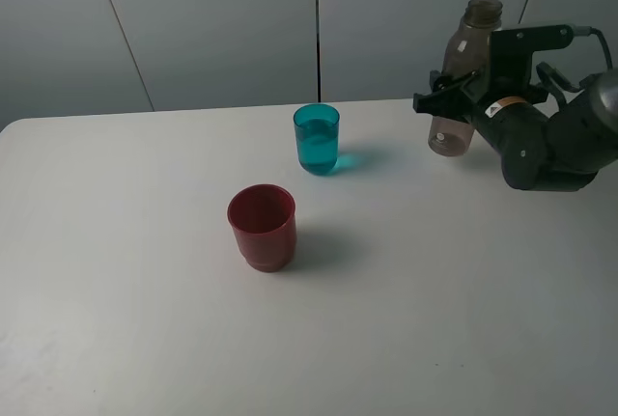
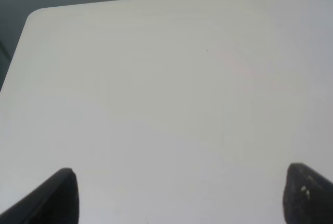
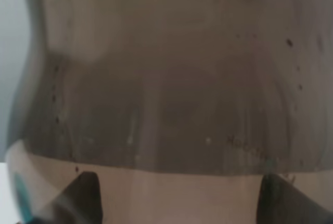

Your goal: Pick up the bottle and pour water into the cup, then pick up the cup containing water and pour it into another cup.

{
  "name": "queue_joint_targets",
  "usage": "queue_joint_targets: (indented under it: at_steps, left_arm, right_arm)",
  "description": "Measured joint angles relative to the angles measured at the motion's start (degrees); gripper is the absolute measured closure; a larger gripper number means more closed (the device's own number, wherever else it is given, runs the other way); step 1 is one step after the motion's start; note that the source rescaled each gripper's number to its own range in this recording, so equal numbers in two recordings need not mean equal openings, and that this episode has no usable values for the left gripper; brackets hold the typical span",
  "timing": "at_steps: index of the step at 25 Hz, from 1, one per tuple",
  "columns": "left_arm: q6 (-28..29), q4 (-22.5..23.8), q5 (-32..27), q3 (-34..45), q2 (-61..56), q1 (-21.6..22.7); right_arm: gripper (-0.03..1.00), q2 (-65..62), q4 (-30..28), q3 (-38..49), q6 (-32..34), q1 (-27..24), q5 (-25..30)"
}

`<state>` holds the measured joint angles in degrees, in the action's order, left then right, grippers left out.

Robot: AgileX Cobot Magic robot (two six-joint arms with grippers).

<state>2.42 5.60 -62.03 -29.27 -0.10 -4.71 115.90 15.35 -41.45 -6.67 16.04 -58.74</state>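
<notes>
The smoky grey-brown bottle (image 1: 462,78) stands about upright at the back right of the table, its base at or just above the surface. My right gripper (image 1: 442,99) is closed around its middle. In the right wrist view the bottle (image 3: 171,78) fills the frame, with a dark fingertip (image 3: 83,198) at each lower corner. The teal cup (image 1: 317,139) holds water and stands at the back centre. The dark red cup (image 1: 262,227) stands in front of it, slightly left, and looks empty. My left gripper (image 2: 182,198) is open over bare table, its fingertips (image 2: 57,198) wide apart.
The white table (image 1: 145,319) runs to a grey panelled wall at the back. Its rounded back left corner (image 2: 36,16) shows in the left wrist view. My left arm is out of the high view.
</notes>
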Motion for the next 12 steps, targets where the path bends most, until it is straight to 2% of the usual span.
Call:
queue_joint_targets:
  at_steps: [12]
  left_arm:
    - [0.0, 0.0, 0.0, 0.0, 0.0, 0.0]
  right_arm:
    - [0.92, 3.6, 0.7, 0.0, -0.2, 0.0, -1.3]
